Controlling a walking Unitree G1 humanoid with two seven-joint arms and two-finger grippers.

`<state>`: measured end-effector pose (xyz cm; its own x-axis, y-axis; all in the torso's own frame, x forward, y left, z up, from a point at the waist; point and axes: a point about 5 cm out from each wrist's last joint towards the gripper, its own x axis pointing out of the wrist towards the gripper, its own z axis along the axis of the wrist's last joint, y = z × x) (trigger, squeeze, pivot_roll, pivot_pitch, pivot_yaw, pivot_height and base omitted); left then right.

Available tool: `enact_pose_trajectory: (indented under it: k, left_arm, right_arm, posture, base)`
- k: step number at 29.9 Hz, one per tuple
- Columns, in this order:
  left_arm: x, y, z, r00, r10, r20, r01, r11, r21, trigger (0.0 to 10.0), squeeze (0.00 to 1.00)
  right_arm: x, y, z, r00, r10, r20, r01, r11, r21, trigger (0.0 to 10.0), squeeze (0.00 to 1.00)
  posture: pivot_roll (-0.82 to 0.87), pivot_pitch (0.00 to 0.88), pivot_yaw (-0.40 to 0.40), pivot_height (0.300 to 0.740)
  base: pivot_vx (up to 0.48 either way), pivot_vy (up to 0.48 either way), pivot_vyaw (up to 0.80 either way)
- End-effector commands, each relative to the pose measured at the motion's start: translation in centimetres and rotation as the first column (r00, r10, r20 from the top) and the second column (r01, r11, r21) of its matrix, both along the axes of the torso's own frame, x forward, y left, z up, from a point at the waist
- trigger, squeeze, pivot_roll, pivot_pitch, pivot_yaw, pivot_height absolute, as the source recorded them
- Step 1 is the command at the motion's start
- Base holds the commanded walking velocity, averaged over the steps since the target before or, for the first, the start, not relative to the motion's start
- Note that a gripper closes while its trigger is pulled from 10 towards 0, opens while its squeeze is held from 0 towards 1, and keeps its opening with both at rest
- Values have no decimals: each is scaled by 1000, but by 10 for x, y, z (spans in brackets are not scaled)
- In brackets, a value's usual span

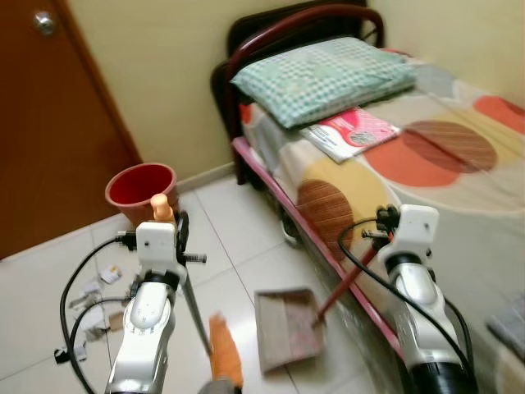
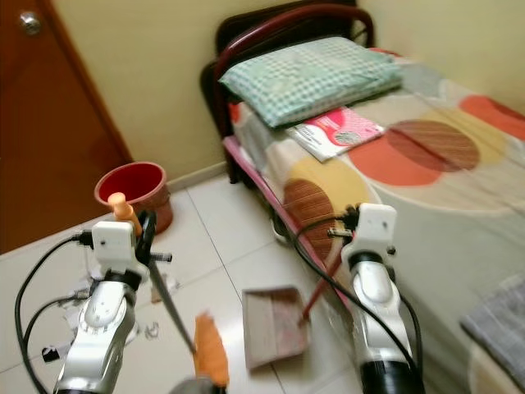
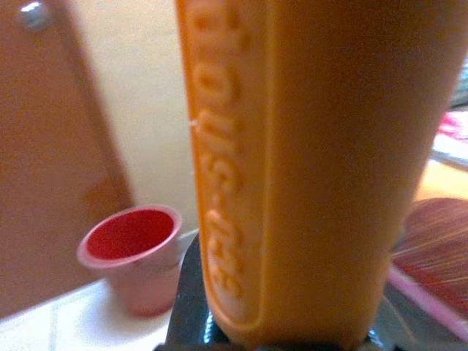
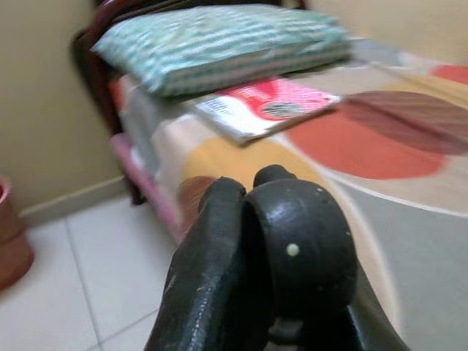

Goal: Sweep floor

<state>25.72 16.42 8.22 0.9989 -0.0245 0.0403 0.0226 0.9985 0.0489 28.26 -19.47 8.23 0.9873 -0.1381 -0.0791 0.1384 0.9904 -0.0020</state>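
My left gripper (image 1: 172,228) is shut on the orange grip (image 3: 314,168) of a broom. Its thin shaft (image 1: 195,308) slants down to the orange bristle head (image 1: 223,349) on the tiles near the bottom edge. My right gripper (image 1: 379,226) is shut on the dark red handle (image 1: 344,283) of a brownish dustpan (image 1: 287,328), which rests on the floor beside the bed, just right of the bristles. The handle's black end (image 4: 292,241) sits close before the right wrist camera. Paper scraps (image 1: 92,294) lie on the tiles to the left of my left arm.
A red bin (image 1: 141,190) stands against the wall by the brown door (image 1: 41,123). A bed (image 1: 459,189) with a pink frame rail (image 1: 283,205), a checked pillow (image 1: 324,74) and a red-and-white packet (image 1: 351,131) is on the right. Black cables (image 1: 70,300) loop beside my arms.
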Motion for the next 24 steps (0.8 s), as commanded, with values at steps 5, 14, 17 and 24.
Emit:
enact_pose_trajectory:
  k: [5, 14, 17, 24]
  left_arm:
    - [3, 6, -1, 998, 60, -10, -60, 998, -5, 10000, 0]
    - [1, 5, 0, 996, 88, 8, -88, 996, -24, 10000, 0]
    - [4, 5, 3, 997, 80, 16, -80, 997, -22, 10000, 0]
    - [7, 5, 7, 998, 59, 25, -59, 998, -21, 10000, 0]
  right_arm:
    - [3, -2, 8, 1000, 12, 24, -12, 1000, -12, 10000, 0]
    - [13, 5, 12, 997, 76, 28, -75, 997, -33, 10000, 0]
    - [15, 6, 14, 997, 69, 35, -68, 997, -24, 10000, 0]
    - [16, 8, 13, 997, 53, 49, -55, 998, 41, 10000, 0]
  posture:
    - [-57, 0, -71, 740]
    - [-60, 0, -83, 740]
    - [-57, 0, -71, 740]
    - [-56, 0, -47, 740]
  base:
    - [0, 0, 663]
    - [0, 0, 47]
    - [0, 0, 0]
    - [0, 0, 0]
